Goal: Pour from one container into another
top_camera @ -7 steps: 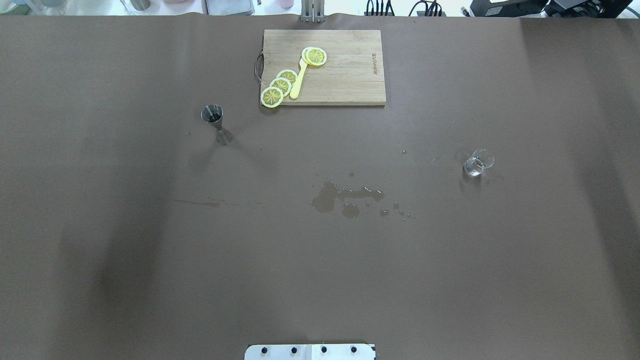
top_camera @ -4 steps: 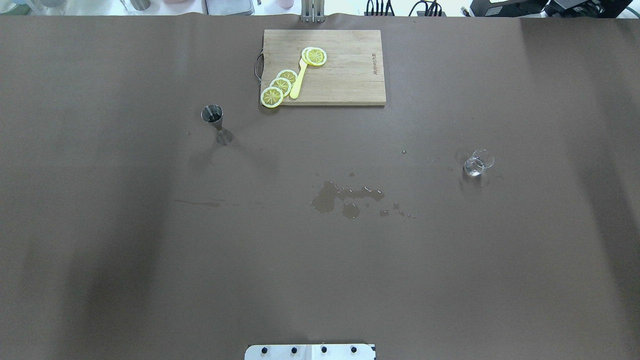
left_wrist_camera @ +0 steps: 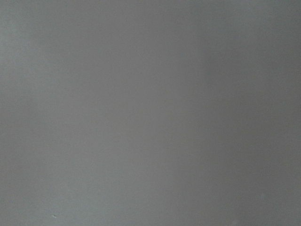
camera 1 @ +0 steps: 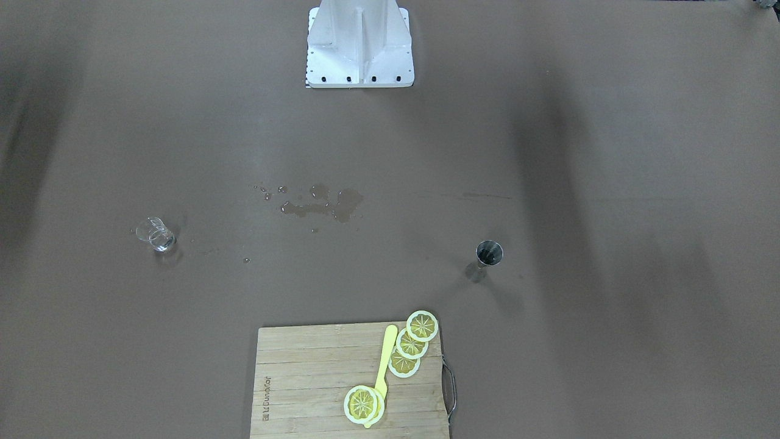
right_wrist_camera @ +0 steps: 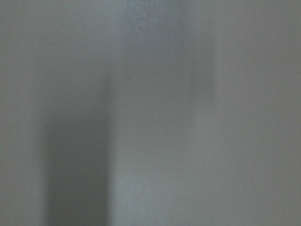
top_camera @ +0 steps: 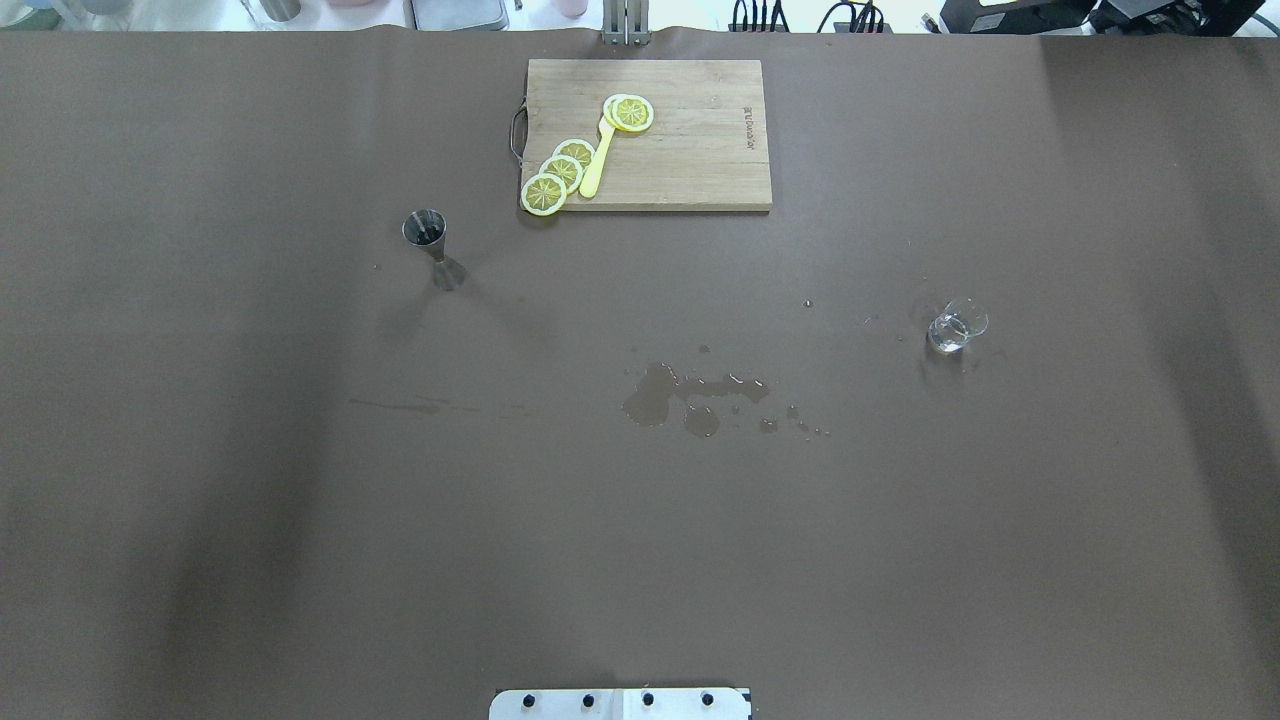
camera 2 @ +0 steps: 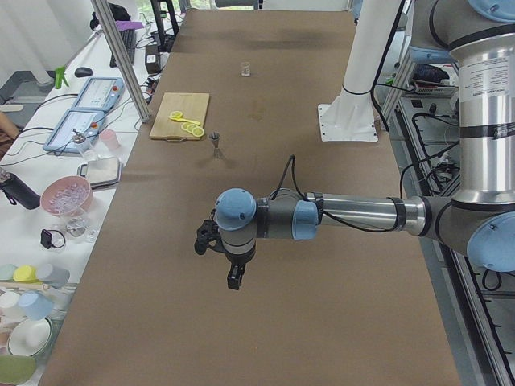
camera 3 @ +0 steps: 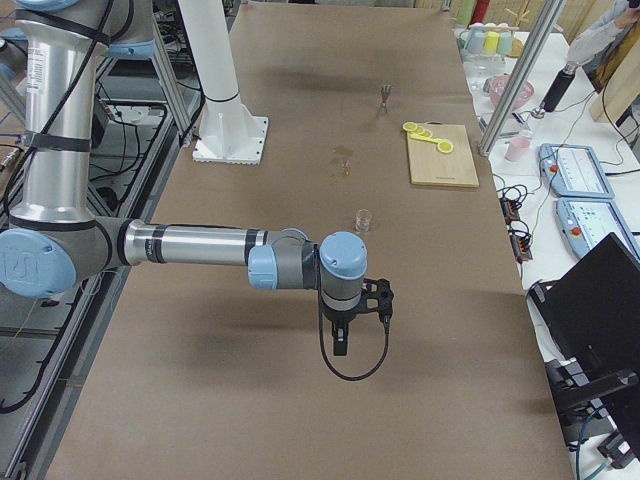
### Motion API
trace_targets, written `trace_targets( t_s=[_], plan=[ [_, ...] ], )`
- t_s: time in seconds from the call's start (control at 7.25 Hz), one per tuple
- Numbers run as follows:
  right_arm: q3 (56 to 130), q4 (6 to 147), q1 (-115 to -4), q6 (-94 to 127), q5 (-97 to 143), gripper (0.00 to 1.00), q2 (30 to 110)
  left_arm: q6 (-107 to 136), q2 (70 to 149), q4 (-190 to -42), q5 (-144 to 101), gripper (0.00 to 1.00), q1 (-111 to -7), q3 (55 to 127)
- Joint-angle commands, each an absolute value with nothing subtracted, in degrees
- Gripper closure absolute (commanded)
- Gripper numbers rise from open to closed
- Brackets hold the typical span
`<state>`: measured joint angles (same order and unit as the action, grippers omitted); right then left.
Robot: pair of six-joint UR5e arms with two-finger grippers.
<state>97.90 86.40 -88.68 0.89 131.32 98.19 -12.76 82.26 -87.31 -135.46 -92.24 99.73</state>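
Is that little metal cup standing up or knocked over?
Upright. The jigger stands on its flared base, with its open mouth facing up.

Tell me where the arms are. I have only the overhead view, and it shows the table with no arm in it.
Observer: The left side view shows the left hand pointing down above the table, arm stretched level, well short of the metal measuring cup.
Operator: Now give me the right one.
Observer: The right side view has the right hand above the table's right end, apart from the glass cup.
Operator: Report whether they are open.
Observer: Cannot tell. Only side views show them, and both wrist cameras give plain grey blur.
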Motion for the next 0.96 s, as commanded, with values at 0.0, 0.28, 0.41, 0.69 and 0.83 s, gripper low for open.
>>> trace_targets(
  t_s=[0.0, 0.28, 0.41, 0.69, 0.83],
  plan=[
    [97.6, 86.4, -88.7, 1.0, 131.3, 0.00, 98.0, -12.6, 82.4, -87.5, -135.4, 0.02, -92.9, 98.1],
    [97.6, 86.4, -88.7, 1.0, 131.3, 0.00, 98.0, -12.7, 83.0, -89.2, -135.3, 0.02, -92.9, 96.9],
    [97.6, 86.4, -88.7, 1.0, 131.3, 0.00, 98.0, -12.7, 83.0, -89.2, -135.2, 0.02, -92.9, 96.9],
    [97.6, 86.4, -88.7, 1.0, 131.3, 0.00, 98.0, -12.7, 82.9, -89.3, -135.2, 0.02, -92.9, 96.9],
    [97.2, 86.4, -88.7, 0.9, 131.3, 0.00, 98.0, -12.6, 83.0, -89.2, -135.3, 0.02, -92.9, 96.9]
  ],
)
